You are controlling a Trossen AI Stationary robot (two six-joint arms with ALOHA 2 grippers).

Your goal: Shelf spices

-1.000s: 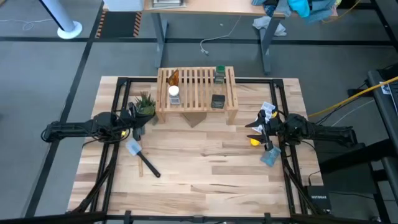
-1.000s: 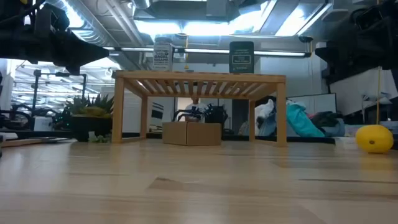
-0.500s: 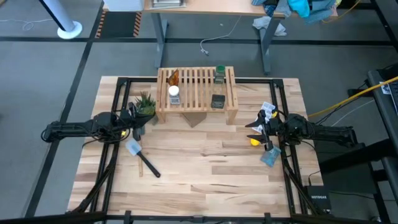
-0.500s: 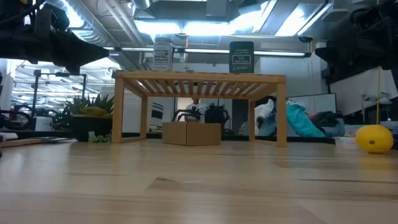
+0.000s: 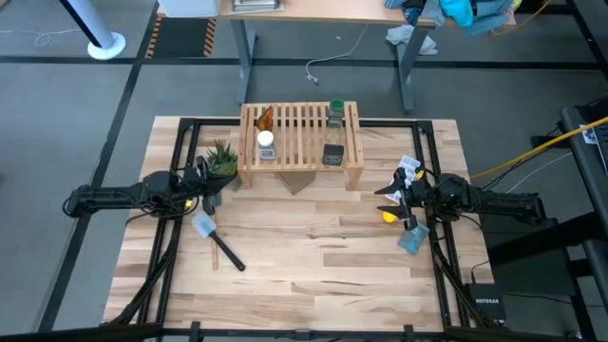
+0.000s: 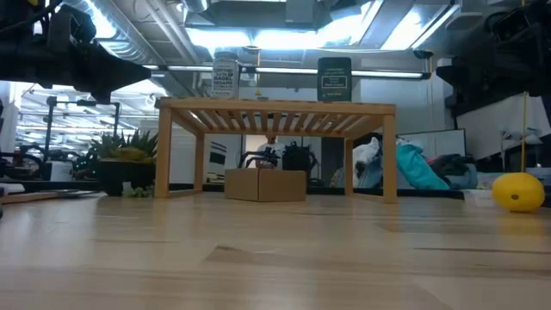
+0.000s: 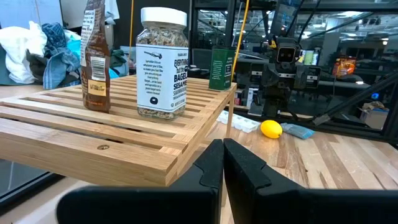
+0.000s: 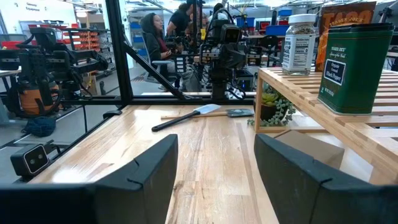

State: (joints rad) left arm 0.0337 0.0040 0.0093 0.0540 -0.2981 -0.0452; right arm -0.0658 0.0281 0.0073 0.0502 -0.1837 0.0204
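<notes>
The light-wood shelf (image 5: 300, 142) stands on its side legs at the table's far middle. All the spices stand upright on its slats: the amber pouch (image 5: 265, 118), the white-capped jar (image 5: 266, 142), the green-lidded jar (image 5: 335, 114) and the dark tin (image 5: 332, 155). The left wrist view shows the pouch (image 7: 94, 56), the jar (image 7: 161, 62) and the tin (image 7: 221, 67) on the shelf (image 7: 124, 137). My left gripper (image 5: 211, 182) (image 7: 222, 163) hovers shut by the shelf's left end. My right gripper (image 5: 385, 199) (image 8: 214, 168) is open off its right end, facing the tin (image 8: 351, 65).
A potted plant (image 5: 222, 159) sits beside the shelf's left leg, close to my left gripper. A yellow lemon-like ball (image 5: 388, 217), a white packet (image 5: 408, 169) and a blue item (image 5: 411, 239) lie near my right gripper. A spatula (image 5: 218, 242) lies left of centre. A cardboard box (image 6: 265, 183) is under the shelf.
</notes>
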